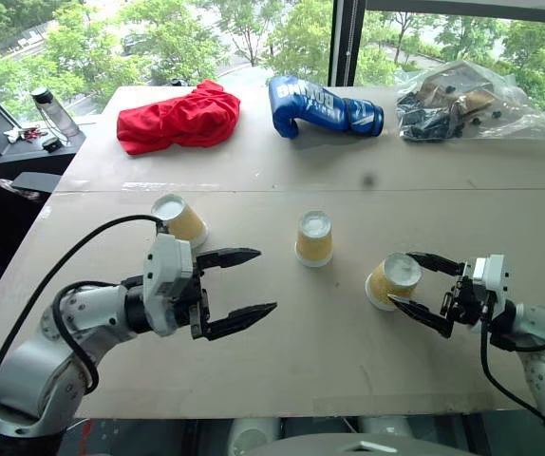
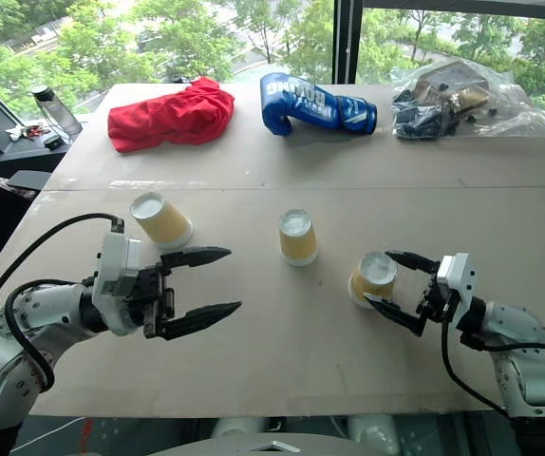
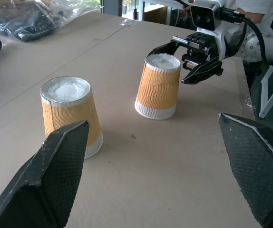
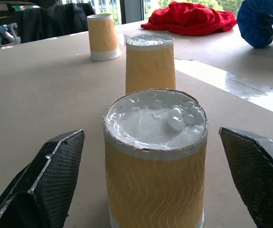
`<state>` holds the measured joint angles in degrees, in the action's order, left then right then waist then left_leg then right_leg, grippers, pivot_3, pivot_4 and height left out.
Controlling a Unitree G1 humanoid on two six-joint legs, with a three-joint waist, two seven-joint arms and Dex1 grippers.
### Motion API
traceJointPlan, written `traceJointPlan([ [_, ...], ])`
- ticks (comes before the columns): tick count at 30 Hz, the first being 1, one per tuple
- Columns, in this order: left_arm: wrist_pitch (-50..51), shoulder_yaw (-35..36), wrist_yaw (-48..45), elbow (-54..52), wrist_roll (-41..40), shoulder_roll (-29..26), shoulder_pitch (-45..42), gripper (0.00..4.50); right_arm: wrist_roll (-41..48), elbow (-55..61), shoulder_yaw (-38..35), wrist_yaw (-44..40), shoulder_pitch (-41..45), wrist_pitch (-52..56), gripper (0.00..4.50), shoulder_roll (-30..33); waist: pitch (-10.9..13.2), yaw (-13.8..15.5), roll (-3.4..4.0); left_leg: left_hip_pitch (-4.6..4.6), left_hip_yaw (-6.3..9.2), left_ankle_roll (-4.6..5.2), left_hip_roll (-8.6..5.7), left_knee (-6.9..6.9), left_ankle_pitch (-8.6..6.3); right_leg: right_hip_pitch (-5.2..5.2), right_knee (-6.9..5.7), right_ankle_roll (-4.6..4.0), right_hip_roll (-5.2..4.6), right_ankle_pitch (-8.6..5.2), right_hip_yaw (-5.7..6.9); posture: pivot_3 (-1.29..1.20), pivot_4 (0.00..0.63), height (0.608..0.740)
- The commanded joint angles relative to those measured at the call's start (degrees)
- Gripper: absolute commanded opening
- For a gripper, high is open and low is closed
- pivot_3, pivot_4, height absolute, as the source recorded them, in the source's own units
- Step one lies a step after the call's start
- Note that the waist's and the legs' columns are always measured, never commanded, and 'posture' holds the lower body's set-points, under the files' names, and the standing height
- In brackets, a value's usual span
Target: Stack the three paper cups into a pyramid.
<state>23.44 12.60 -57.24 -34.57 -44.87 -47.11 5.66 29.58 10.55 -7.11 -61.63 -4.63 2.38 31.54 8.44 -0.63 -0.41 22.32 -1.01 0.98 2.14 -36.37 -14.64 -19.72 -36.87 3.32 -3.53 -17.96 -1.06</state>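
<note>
Right gripper (image 1: 413,282) fingers spreading wide around the right cup (image 1: 391,279) without squeezing, left gripper (image 1: 251,283) fingers gaping wide, holding nothing, middle cup (image 1: 314,237) and left cup (image 1: 180,220) standing apart on the surface (image 1: 282,351)

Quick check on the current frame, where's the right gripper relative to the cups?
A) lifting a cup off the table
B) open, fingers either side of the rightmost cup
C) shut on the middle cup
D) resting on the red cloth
B: the right gripper is open with a finger on each side of the rightmost cup, which stands upside down on the table, not visibly pinched.
</note>
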Motion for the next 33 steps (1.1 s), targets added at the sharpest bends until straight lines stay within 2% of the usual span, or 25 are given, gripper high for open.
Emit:
traceJointPlan([
  [1,0.92,1.0,-0.04,-2.25,-1.76,-0.7,-1.06,4.44,-0.3,1.13,0.3,0.82,0.64,-0.14,4.5,0.0,0.01,0.0,-0.02,0.0,0.0,0.0,0.0,-0.01,0.0,0.0,0.0,0.0,0.02,0.0,0.03,0.0,0.15,0.74],
  [7,1.99,0.47,-0.13,-2.7,-0.98,-0.91,-1.94,4.44,-0.23,-0.02,0.91,-0.33,0.85,-0.74,4.5,0.29,0.02,0.0,-0.02,-0.01,0.0,0.0,0.03,-0.03,0.0,-0.01,-0.04,0.01,0.13,0.0,0.06,0.0,0.15,0.74],
  [8,2.1,0.3,-0.08,-2.84,-0.83,-0.91,-2.1,4.5,-0.03,-0.3,0.89,-0.54,1.0,-0.87,4.08,0.21,0.02,-0.01,-0.02,-0.01,0.0,0.0,0.03,-0.04,0.0,-0.01,-0.05,0.01,0.14,0.0,0.06,0.0,0.15,0.74],
  [9,2.23,0.2,0.05,-2.96,-0.8,-0.85,-2.32,4.5,0.24,-0.55,0.89,-0.79,1.12,-0.88,3.97,0.17,0.02,0.0,-0.02,-0.01,0.0,0.0,0.04,-0.05,0.0,-0.01,-0.06,0.01,0.16,0.0,0.05,0.0,0.15,0.74],
  [10,2.36,0.13,0.18,-3.06,-0.81,-0.79,-2.54,4.5,0.44,-0.79,0.89,-1.1,1.25,-0.93,3.68,0.14,0.02,0.0,-0.02,-0.01,0.0,0.0,0.04,-0.05,0.0,-0.01,-0.07,0.01,0.16,0.0,0.05,0.0,0.15,0.74],
  [12,2.66,0.18,0.31,-3.21,-1.03,-0.75,-2.91,4.5,0.61,-1.26,0.88,-1.52,1.6,-1.2,2.65,0.02,0.02,0.0,-0.03,-0.01,0.0,0.0,0.04,-0.07,0.0,-0.01,-0.08,0.01,0.18,0.0,0.04,0.0,0.15,0.74],
  [14,3.02,0.21,0.55,-3.51,-1.46,-0.7,-3.52,4.5,0.54,-2.11,0.65,-1.45,2.37,-1.82,2.08,-0.33,0.02,0.0,-0.03,-0.01,0.0,0.0,0.04,-0.08,0.0,-0.01,-0.08,0.01,0.18,0.0,0.04,0.0,0.15,0.74],
  [22,6.34,-1.43,2.83,-3.38,-2.86,-0.18,-8.66,4.5,-0.12,-7.29,-0.23,3.46,9.69,-1.49,2.08,-2.41,0.04,-0.03,-0.04,-0.02,-0.01,-0.01,0.06,-0.16,0.01,-0.02,-0.19,0.01,0.26,0.0,-0.01,0.0,0.15,0.74],
  [27,7.64,-3.97,4.85,-2.05,-2.28,1.39,-12.55,4.5,-7.49,-12.41,2.53,13.71,17.88,3.95,2.08,-3.09,0.06,-0.12,-0.04,0.03,-0.06,-0.03,0.08,-0.25,0.02,-0.13,-0.32,0.01,0.31,0.01,-0.09,0.0,0.15,0.74],
  [33,8.38,-3.88,5.46,-0.62,-1.81,1.55,-14.47,4.5,-7.66,-16.89,3.35,13.65,23.4,5.77,2.08,-4.93,0.06,-0.11,-0.05,0.44,-0.14,-0.25,0.08,-0.48,0.15,-0.72,-0.82,0.03,0.48,0.0,-0.24,0.0,0.15,0.74],
])
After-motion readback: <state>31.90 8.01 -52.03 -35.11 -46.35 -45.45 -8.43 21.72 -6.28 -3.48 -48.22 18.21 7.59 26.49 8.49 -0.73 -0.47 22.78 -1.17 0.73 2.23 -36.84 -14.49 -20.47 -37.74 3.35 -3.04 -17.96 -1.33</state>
